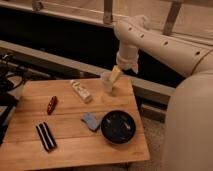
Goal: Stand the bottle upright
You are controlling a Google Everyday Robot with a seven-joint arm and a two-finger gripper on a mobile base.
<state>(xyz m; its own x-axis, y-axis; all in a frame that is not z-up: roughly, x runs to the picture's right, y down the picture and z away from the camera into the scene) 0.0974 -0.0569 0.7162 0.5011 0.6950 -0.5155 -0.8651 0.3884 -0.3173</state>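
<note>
Bottle (81, 91) lies flat on its side on the wooden table (75, 152), in the far half of the top, a little left of the middle. It is slim and cream-white, with its long axis running slantwise: one end points toward the far left, the other toward the near right. Nothing touches it.

Just to its right stands a clear plastic cup (107, 83), upright, near the far edge of the table. The gripper (115, 75) overlaps this cup in the picture, its yellowish tip angled down across the cup's right rim as seen from here (whether it is touching the rim or clear of it I cannot tell, nor how high it hangs, and I cannot tell how far open it is or whether it has hold of anything). It is apart from the bottle. The white arm (150, 40) comes in from the upper right and bends down to the gripper.

Nearer the front, a black bowl (119, 126) sits toward the right side, with a small blue piece (90, 121) just beside its left edge. A small dark red object (52, 104) lies toward the left, well apart from the bottle, and a black striped block (46, 136) lies near the front left corner.
</note>
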